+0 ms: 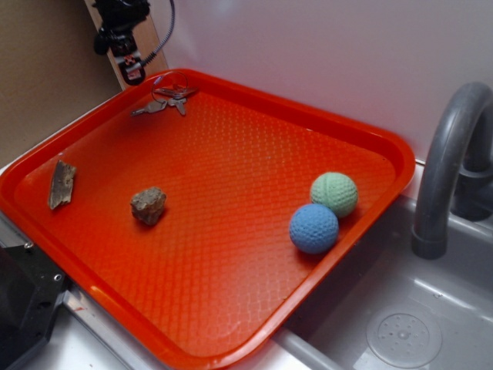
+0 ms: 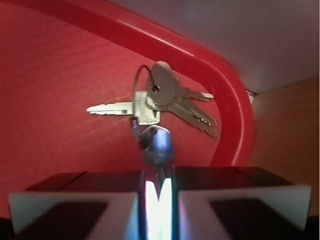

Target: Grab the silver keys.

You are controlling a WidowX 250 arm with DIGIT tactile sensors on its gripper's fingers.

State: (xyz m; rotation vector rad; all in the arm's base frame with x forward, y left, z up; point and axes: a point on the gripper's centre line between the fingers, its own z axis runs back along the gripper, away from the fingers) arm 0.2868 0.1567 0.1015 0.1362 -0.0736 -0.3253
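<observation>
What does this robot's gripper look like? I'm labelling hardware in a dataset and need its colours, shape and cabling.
In the outside view the gripper is mostly black, blocky hardware with a small red patch low on it, and a grey cable loops off its side. In the wrist view its fingers are dark, flat, squared blocks with pale, whitish front edges. No lettering or markings can be made out.

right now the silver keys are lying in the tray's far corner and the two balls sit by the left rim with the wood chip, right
Not quite. The exterior view shows the silver keys in the far corner of the tray, but the blue ball and green ball sit by the right rim, across the tray from the wood chip, which lies by the left rim.
</observation>
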